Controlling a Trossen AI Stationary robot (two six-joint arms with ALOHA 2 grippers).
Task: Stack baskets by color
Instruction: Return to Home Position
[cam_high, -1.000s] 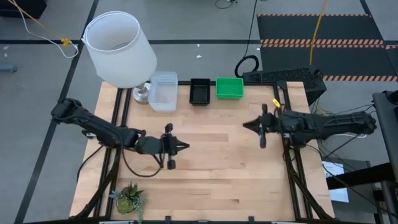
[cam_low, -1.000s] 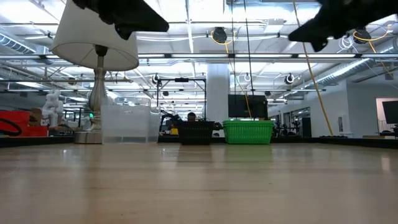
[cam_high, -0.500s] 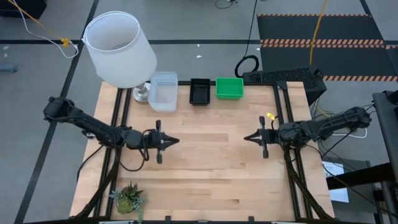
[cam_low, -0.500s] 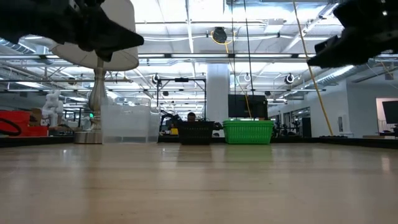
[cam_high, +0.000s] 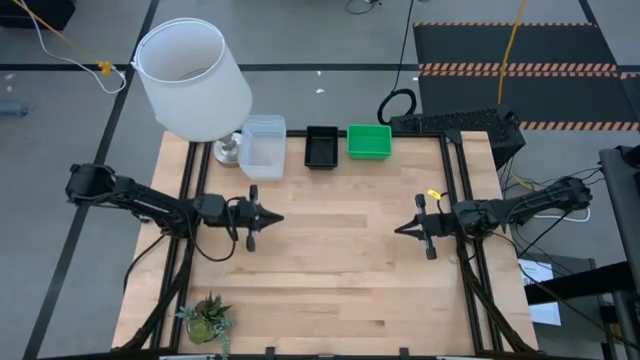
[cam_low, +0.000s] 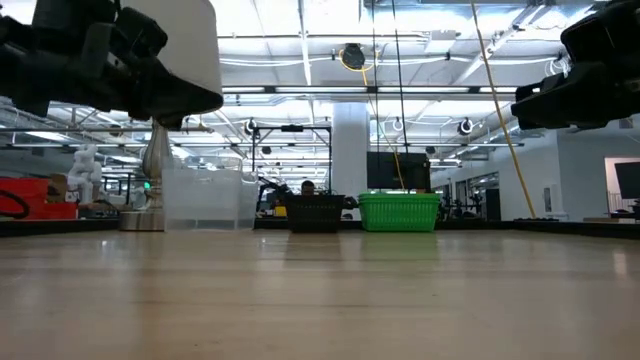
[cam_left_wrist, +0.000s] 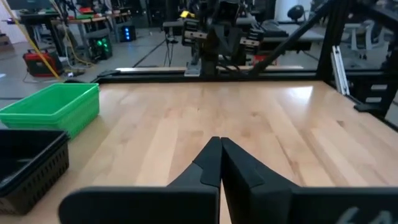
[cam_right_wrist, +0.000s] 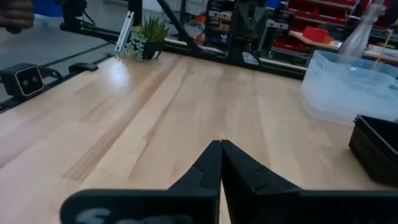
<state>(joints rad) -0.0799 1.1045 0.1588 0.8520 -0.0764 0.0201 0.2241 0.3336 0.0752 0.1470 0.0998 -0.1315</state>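
Observation:
Three stacks of baskets rest on their bases in a row at the table's far edge: clear (cam_high: 262, 146), black (cam_high: 321, 146) and green (cam_high: 368, 141). The low view shows the same clear (cam_low: 205, 200), black (cam_low: 315, 212) and green (cam_low: 399, 211) stacks. My left gripper (cam_high: 280, 217) hovers shut and empty over the table's left half, pointing level toward the right. My right gripper (cam_high: 398, 229) hovers shut and empty over the right half, pointing left. The left wrist view shows shut fingertips (cam_left_wrist: 219, 142) with the green (cam_left_wrist: 53, 107) and black (cam_left_wrist: 28, 165) baskets off to one side. The right wrist view shows shut fingertips (cam_right_wrist: 219, 144).
A lamp with a big white shade (cam_high: 192, 78) stands at the far left corner beside the clear baskets. A small potted plant (cam_high: 207, 320) sits at the near left corner. A keyboard (cam_high: 455, 123) lies beyond the far right corner. Bare wood lies between the grippers.
Both grippers have sunk lower over the table. My left gripper has drawn back toward the table's left edge and a little toward the far edge. My right gripper has drifted toward the near edge. The baskets have stayed where they were.

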